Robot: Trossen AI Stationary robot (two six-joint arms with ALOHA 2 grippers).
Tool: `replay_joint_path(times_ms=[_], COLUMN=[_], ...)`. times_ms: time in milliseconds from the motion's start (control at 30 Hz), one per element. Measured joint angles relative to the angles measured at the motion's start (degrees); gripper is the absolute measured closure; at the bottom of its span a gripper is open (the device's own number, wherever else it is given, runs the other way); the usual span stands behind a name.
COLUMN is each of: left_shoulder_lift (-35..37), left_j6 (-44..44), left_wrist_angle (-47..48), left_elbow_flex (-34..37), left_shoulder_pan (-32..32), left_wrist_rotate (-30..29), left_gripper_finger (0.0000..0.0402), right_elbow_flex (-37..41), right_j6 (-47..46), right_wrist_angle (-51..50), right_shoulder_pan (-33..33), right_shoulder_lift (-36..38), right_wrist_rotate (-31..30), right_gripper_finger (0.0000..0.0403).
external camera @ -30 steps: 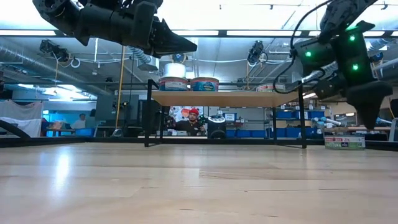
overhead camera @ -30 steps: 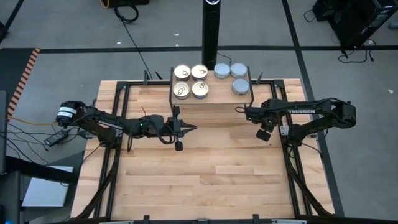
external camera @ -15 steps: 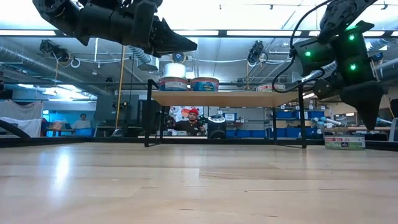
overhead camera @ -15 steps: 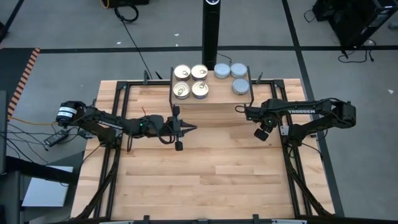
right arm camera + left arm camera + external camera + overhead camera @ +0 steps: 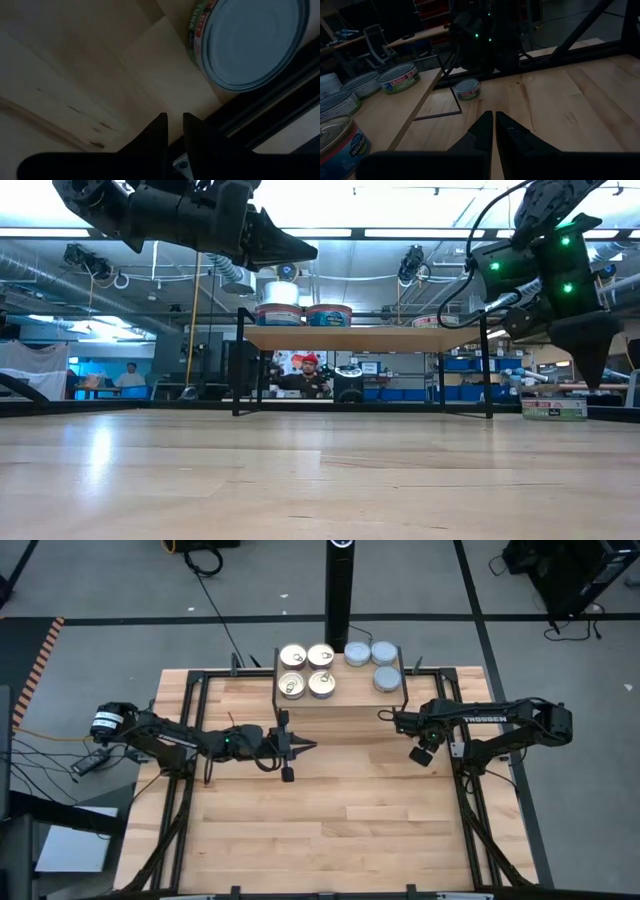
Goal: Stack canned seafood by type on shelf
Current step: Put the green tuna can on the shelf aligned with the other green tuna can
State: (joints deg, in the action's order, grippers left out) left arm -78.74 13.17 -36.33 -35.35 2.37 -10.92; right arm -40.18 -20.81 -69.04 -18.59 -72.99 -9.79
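My right gripper [image 5: 432,740] hovers empty, fingers nearly together, beside the shelf [image 5: 340,705] at its four o'clock corner. My left gripper [image 5: 310,747] is pressed shut at six o'clock. Gold-lidded tins [image 5: 306,671] and blue-grey tins [image 5: 373,660] sit on the shelf.

Overhead down, table-level across, both showing shelf [image 5: 340,690]

The little shelf [image 5: 340,705] sits at the desk's [image 5: 330,820] far edge, four gold-lid tins [image 5: 307,671] on its left, three blue-grey ones [image 5: 372,662] on its right.
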Motion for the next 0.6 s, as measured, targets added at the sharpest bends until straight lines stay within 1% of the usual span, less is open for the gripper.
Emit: replay_joint_path(times_ms=[300,600], left_shoulder_lift=[0.0,0.0], left_j6=[0.0,0.1], left_wrist_angle=[0.1,0.0], left_elbow_flex=[0.0,0.0], left_shoulder_pan=[0.0,0.0], left_wrist_rotate=[0.0,0.0], left_gripper_finger=[0.0376,0.0376], right_elbow_flex=[0.0,0.0], right_j6=[-0.2,-3.0], right_wrist_angle=[-0.4,-0.5], right_shoulder_pan=[0.6,3.9], right_shoulder_lift=[0.0,2.5], right_wrist_rotate=[4.8,5.0], right_gripper_finger=[0.0329,0.0329])
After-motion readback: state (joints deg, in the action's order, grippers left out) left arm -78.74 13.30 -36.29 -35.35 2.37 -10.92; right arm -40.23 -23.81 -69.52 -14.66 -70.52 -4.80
